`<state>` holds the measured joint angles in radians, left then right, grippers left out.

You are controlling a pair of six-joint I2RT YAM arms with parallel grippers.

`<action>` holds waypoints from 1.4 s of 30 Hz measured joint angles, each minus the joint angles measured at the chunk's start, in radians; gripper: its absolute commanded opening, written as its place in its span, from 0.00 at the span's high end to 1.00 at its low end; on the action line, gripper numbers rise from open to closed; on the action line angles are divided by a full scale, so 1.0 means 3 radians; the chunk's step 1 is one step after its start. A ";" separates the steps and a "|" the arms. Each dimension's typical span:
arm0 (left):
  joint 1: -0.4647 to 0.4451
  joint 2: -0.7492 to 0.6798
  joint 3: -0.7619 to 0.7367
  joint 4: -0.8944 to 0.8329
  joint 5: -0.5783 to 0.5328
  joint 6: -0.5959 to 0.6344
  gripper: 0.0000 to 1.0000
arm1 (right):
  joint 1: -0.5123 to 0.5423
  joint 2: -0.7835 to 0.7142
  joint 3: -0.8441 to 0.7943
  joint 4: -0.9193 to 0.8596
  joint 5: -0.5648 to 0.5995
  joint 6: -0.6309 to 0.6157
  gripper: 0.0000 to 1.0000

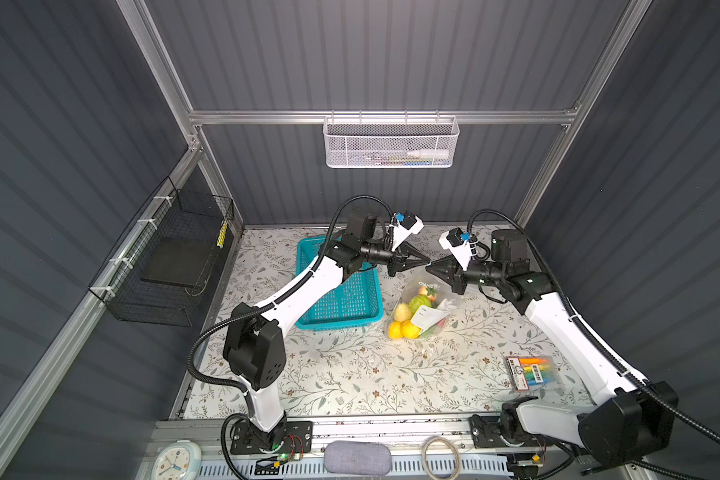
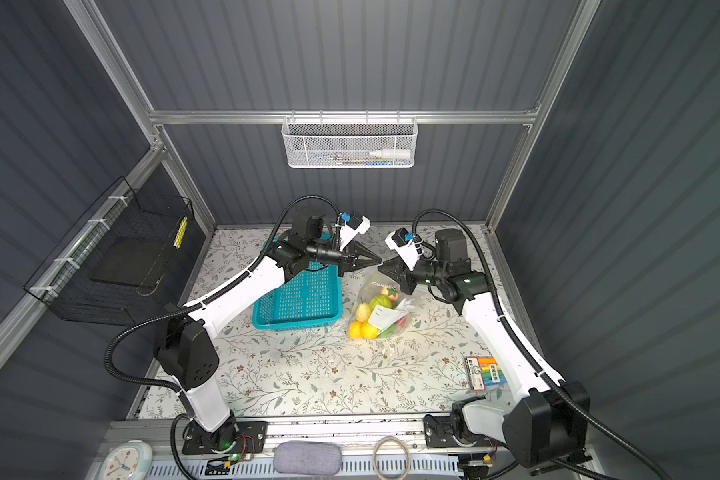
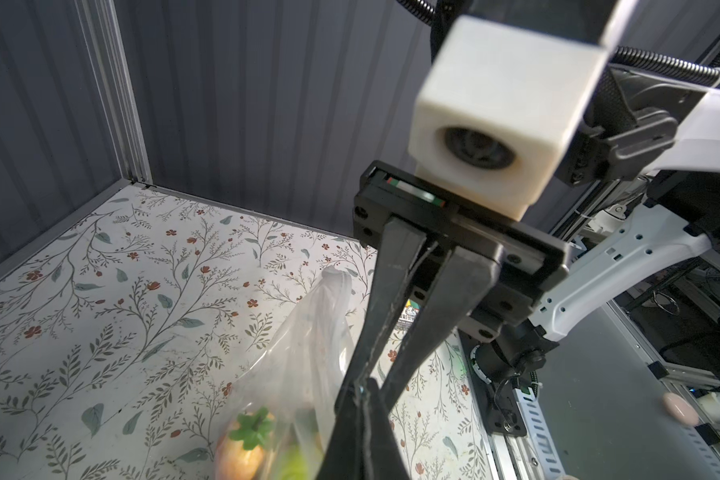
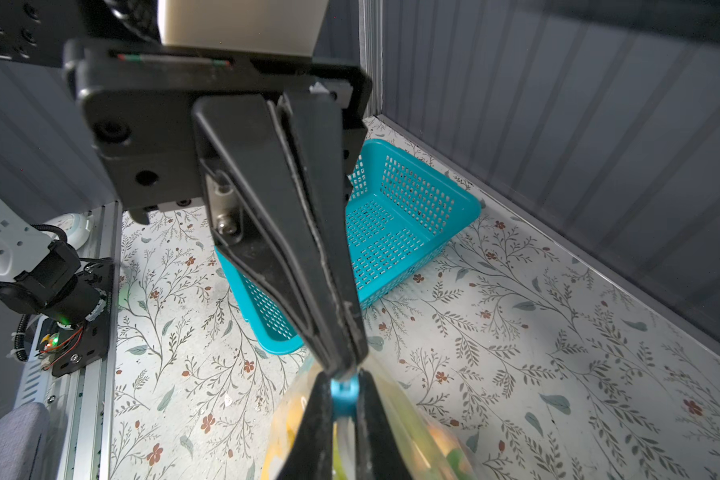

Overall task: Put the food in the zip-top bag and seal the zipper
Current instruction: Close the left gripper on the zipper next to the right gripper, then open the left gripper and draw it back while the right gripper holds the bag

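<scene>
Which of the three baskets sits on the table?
The teal basket, beside the zip-top bag. The white mesh basket hangs on the back rail, the black wire basket on the left wall.

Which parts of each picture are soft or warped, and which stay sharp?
In the left wrist view the other arm's white camera housing and the food in the zip-top bag are blurred, the floral table sharp; in the right wrist view the bag's contents blur while the teal basket is crisp; in both top views the frame posts splay, a wide-angle effect.
</scene>
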<state>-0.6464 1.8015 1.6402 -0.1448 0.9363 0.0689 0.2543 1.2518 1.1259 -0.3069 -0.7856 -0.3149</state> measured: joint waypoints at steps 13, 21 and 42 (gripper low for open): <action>-0.0003 -0.0022 -0.0003 -0.0018 -0.0195 0.0006 1.00 | 0.0000 -0.0005 0.0000 -0.0022 0.0126 -0.0009 1.00; -0.0009 -0.0103 -0.0047 0.0088 -0.0258 -0.0061 1.00 | 0.0017 -0.0045 0.0080 -0.0076 0.0210 -0.0069 1.00; 0.0188 -0.0303 -0.0404 0.0937 -0.0095 -0.0563 1.00 | 0.0023 -0.0047 0.0558 -0.0738 0.0629 -0.0303 1.00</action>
<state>-0.5900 1.7107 1.5188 0.1364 0.9077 -0.1001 0.2611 1.2377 1.2934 -0.5282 -0.5968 -0.4057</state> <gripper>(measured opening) 0.045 0.093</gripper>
